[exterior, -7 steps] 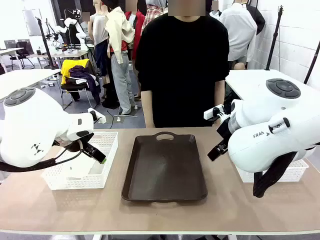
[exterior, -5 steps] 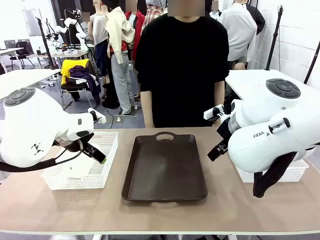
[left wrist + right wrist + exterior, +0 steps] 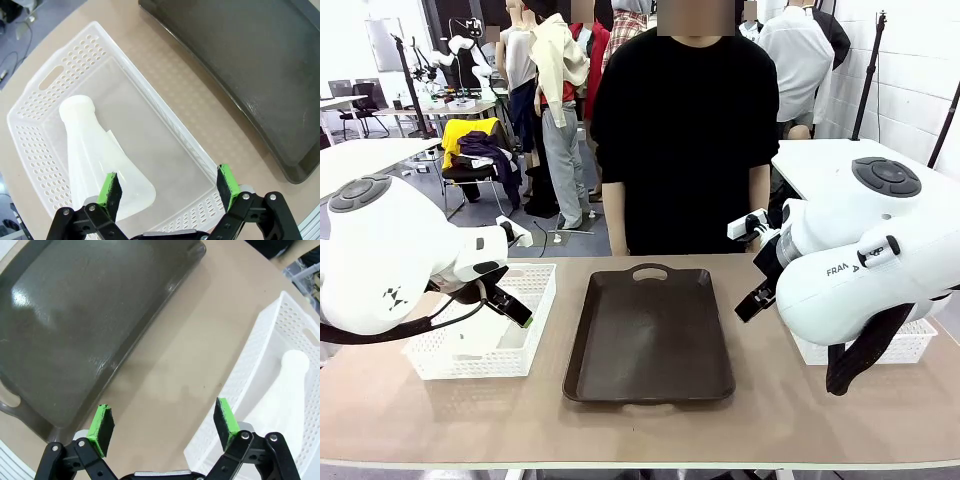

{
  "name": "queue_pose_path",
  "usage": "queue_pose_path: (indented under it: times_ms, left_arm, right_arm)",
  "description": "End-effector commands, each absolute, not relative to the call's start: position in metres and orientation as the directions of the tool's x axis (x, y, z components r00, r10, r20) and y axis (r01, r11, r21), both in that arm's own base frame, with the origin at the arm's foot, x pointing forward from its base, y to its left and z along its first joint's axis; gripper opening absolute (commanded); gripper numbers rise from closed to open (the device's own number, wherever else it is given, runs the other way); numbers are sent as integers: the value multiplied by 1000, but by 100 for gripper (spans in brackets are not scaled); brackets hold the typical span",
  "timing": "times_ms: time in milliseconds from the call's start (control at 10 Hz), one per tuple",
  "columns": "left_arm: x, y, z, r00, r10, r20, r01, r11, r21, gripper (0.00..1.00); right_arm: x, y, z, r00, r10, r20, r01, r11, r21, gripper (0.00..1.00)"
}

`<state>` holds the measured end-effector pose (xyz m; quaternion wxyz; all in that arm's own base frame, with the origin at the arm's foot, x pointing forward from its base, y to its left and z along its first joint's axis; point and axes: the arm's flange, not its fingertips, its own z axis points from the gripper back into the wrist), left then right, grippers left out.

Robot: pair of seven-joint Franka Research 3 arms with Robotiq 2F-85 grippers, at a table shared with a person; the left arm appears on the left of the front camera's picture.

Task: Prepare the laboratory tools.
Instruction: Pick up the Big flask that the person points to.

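In the left wrist view the left gripper [image 3: 168, 180] stands wide open at the bottom edge, with nothing between its green pads [image 3: 111, 192]. Under it lies a white mesh basket [image 3: 30, 145], and in this basket the first flask [image 3: 95, 155] lies on its side, the neck toward the upper left of the frame and the wide base near the lower left pad; whether the pad touches it cannot be told. To the upper right, across a strip of table [image 3: 185, 85], is the dark brown tray [image 3: 240, 65]. In the right wrist view the right gripper [image 3: 162, 422] is also spread wide and holds nothing. It hangs over bare table, between the tray in the upper left and a second white basket [image 3: 250, 375] at the right edge. The second flask [image 3: 285, 400] lies inside that basket, its neck pointing to the upper right. In the front view a person [image 3: 685, 130] in a black shirt stands behind the far edge of the table, in the upper middle of the frame.
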<state>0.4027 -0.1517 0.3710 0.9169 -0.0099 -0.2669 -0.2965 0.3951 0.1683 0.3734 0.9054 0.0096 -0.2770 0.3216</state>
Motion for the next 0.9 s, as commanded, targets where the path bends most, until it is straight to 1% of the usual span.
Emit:
queue_pose_path:
  times_ms: [0,700,800]
  left_arm:
    - [403,-151,371,683,-537,496,548,825,139,100]
    - [403,-152,371,682,-539,495,549,824,141,100]
    - [400,-155,392,668,-498,553,518,845,135,100]
  right_arm:
    - [395,168,373,640,576,508,-587,793,-160,100]
    - [395,168,373,640,577,508,-588,793,-161,100]
    - [394,163,398,670,532,518,-571,815,-99,100]
